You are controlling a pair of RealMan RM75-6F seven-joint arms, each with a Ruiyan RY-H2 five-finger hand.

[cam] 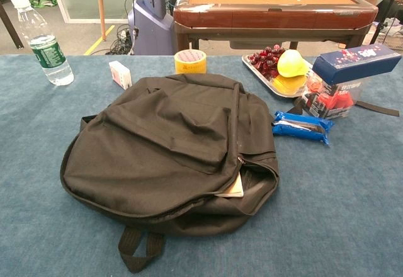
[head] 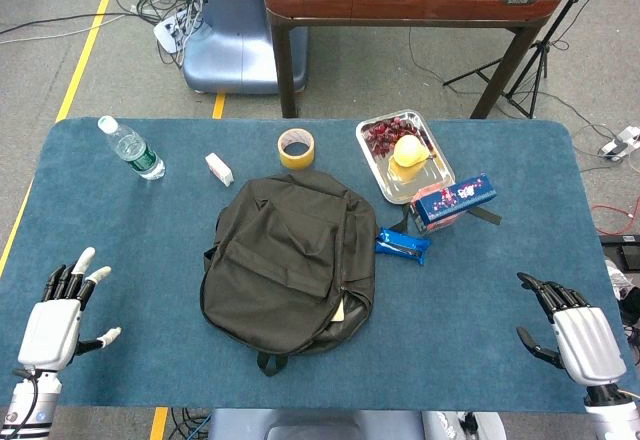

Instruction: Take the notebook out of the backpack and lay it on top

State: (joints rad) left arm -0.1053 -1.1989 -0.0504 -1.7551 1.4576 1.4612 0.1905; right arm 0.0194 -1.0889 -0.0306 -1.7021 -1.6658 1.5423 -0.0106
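A black backpack [head: 288, 265] [cam: 170, 148] lies flat in the middle of the blue table, its zipper partly undone on the near right side. A pale corner of the notebook [head: 343, 308] [cam: 235, 187] peeks out of that opening. My left hand [head: 60, 320] hovers at the table's near left corner, fingers spread and holding nothing. At the near right corner my right hand [head: 572, 332] also holds nothing, its fingers apart. Both hands are well away from the backpack and do not show in the chest view.
A water bottle [head: 132, 148] stands at the far left, with a small white box [head: 219, 168] and a tape roll [head: 296, 147] behind the backpack. A metal tray [head: 378, 165] of fruit, a blue box [head: 455, 200] and a blue packet [head: 403, 245] sit to the right.
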